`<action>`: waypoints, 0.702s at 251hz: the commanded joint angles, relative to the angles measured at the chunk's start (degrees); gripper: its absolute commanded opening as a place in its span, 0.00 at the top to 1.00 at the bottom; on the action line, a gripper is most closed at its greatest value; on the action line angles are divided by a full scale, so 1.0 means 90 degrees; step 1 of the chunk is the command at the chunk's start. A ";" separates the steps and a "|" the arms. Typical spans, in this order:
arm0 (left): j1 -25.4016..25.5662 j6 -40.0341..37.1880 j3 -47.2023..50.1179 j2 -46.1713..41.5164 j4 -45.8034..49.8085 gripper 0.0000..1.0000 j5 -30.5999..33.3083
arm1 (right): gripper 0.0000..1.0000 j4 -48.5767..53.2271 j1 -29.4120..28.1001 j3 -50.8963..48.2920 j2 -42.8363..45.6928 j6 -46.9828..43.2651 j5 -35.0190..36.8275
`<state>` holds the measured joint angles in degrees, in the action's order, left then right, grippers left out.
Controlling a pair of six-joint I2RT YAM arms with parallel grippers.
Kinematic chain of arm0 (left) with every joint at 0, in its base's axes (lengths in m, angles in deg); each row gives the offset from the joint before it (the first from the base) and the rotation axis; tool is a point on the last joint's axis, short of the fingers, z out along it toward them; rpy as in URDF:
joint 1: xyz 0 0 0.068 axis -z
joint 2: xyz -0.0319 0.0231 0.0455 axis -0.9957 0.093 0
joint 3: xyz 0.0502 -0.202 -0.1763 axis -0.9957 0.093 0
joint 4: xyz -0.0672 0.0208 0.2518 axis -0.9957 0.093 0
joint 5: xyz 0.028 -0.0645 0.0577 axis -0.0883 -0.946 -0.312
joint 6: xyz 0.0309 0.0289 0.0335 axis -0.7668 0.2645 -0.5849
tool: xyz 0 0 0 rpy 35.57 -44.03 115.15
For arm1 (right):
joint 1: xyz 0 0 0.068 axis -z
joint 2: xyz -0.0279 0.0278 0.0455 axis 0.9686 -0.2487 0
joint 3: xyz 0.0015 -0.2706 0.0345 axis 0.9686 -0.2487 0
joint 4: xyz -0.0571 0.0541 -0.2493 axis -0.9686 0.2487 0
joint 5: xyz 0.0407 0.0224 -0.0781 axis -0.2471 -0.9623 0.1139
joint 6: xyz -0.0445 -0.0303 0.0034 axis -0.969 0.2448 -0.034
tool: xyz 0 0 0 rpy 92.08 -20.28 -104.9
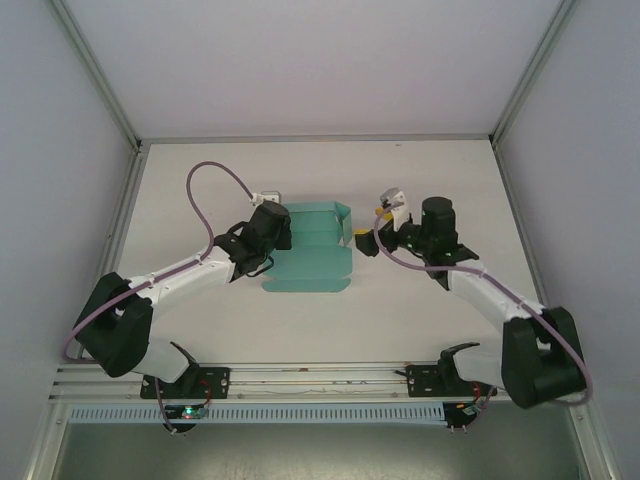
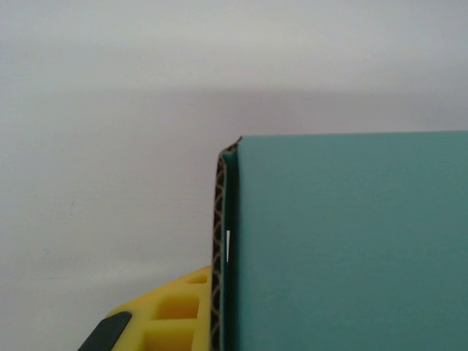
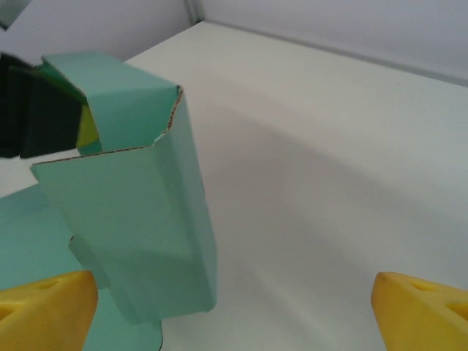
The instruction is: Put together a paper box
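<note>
The part-folded teal-green thin-card paper box (image 1: 310, 255) sits mid white bench (image 1: 400, 330) btwn both arms, w/ one wall raised. Likely risk: the light card slides or the upright wall flops flat if it's pushed from one side only. Left fingers (image 2: 168, 314) are at the box's left edge, one yellow pad beside the card, the other hidden, so grip can't be told; right fingers (image 3: 420, 311) are spread wide, empty, just right of the raised wall.
</note>
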<state>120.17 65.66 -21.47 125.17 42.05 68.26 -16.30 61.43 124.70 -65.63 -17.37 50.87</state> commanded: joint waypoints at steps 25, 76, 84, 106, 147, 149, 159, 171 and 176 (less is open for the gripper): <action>-0.0069 -0.0210 -0.0055 -0.0009 -0.0272 1.00 -0.0116 | 0.11 -0.0105 -0.0311 0.0758 -0.0816 -0.0534 -0.0428; -0.0068 -0.0226 -0.0054 -0.0033 -0.0302 1.00 -0.0146 | 0.17 -0.0216 -0.0463 0.1044 -0.1297 -0.0374 -0.0065; -0.0076 -0.0223 -0.0062 -0.0028 -0.0301 1.00 -0.0131 | 0.17 -0.0259 -0.0498 0.1068 -0.1346 -0.0356 -0.0066; -0.0063 -0.0147 -0.0102 -0.0007 -0.0255 1.00 -0.0051 | 0.17 -0.0601 -0.0670 0.1053 -0.1498 -0.0020 0.0228; -0.0069 0.0030 -0.0255 0.0156 -0.0101 1.00 0.0059 | 0.26 -0.1225 -0.1219 0.1012 -0.1764 0.0648 0.1692; -0.0073 0.0037 -0.0263 0.0163 -0.0090 1.00 0.0055 | 0.27 -0.1233 -0.1238 0.1020 -0.1770 0.0678 0.1804; -0.0071 0.0029 -0.0289 0.0196 -0.0067 1.00 0.0031 | 0.31 -0.1288 -0.1354 0.1025 -0.1790 0.0792 0.2259; -0.0068 0.0060 -0.0311 0.0211 -0.0057 1.00 0.0041 | 0.31 -0.1295 -0.1450 0.1036 -0.1814 0.0930 0.2754; -0.0068 0.0065 -0.0306 0.0217 -0.0064 1.00 0.0034 | 0.31 -0.1294 -0.1471 0.1050 -0.1828 0.0969 0.2865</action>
<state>120.11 65.29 -21.74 126.72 42.14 68.58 -23.97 49.99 132.92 -81.15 -13.41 62.69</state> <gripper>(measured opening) 0.082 0.691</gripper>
